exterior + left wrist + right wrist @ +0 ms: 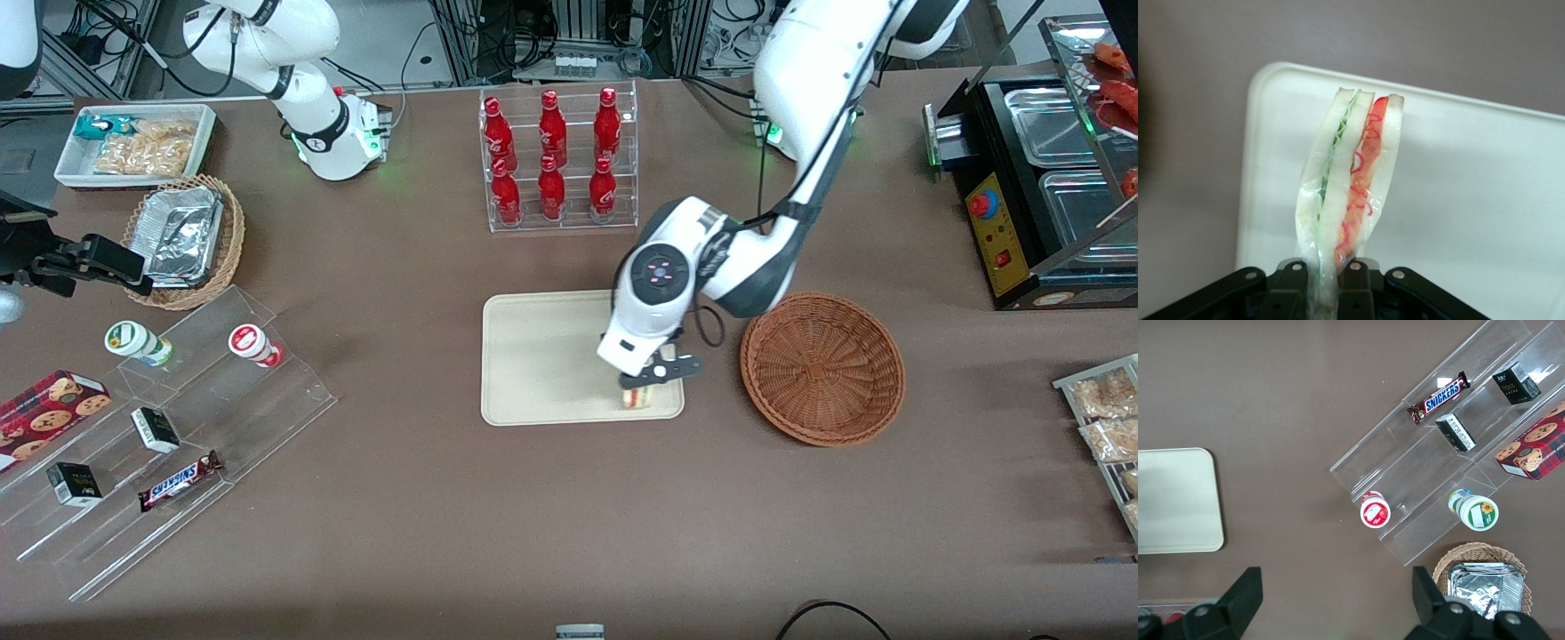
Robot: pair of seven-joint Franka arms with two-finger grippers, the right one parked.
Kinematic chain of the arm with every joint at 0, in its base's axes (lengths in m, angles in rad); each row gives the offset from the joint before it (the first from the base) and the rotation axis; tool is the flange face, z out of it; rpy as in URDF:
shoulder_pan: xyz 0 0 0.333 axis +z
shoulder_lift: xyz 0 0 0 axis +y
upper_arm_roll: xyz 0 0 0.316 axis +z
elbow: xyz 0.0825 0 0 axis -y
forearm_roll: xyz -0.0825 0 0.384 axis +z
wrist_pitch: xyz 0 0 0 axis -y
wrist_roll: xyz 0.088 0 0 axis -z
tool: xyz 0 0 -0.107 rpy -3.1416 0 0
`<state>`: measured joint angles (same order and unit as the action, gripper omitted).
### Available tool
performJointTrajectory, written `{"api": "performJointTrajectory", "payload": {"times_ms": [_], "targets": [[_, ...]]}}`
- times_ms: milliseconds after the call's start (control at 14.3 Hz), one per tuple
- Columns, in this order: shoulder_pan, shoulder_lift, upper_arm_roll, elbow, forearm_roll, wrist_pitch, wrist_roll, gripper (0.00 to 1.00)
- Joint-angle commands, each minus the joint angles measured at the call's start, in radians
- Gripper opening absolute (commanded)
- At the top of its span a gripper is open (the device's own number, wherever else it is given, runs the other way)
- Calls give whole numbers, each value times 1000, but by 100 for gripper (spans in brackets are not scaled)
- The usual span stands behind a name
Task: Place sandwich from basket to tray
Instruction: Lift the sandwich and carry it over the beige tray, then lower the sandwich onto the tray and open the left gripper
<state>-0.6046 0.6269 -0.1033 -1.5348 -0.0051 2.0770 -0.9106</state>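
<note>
My left gripper (642, 384) is shut on the sandwich (637, 396), a wrapped wedge of pale bread with green and red filling. It hangs low over the corner of the cream tray (542, 356) that is nearest the front camera and the basket. From the wrist, the sandwich (1348, 193) stands on edge between the black fingers (1294, 290), with the tray (1471, 193) beneath it. The reddish-brown wicker basket (823, 367) stands beside the tray toward the working arm's end, with nothing in it.
A clear rack of red bottles (557, 160) stands farther from the front camera than the tray. Toward the parked arm's end are acrylic steps (169, 427) with snacks, a tan basket with foil containers (187, 240) and a white bin (138, 144). A black warmer (1031, 187) flanks the working arm's end.
</note>
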Motion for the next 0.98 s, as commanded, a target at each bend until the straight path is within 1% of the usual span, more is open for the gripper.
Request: {"api": "performJointTrajectory", "payload": {"times_ms": [0, 210, 420, 490, 560, 630, 700, 910], "targets": [[-64, 82, 14, 111, 1, -17, -76, 0], [-98, 143, 14, 171, 2, -14, -105, 0], [-121, 171, 16, 167, 4, 67, -108, 0], [-125, 177, 16, 165, 5, 72, -109, 4], [-124, 183, 16, 165, 2, 74, -105, 18], [-121, 185, 16, 165, -1, 74, -108, 61], [-121, 180, 16, 165, -1, 74, -108, 99], [-116, 134, 17, 170, 1, 51, -106, 100]]}}
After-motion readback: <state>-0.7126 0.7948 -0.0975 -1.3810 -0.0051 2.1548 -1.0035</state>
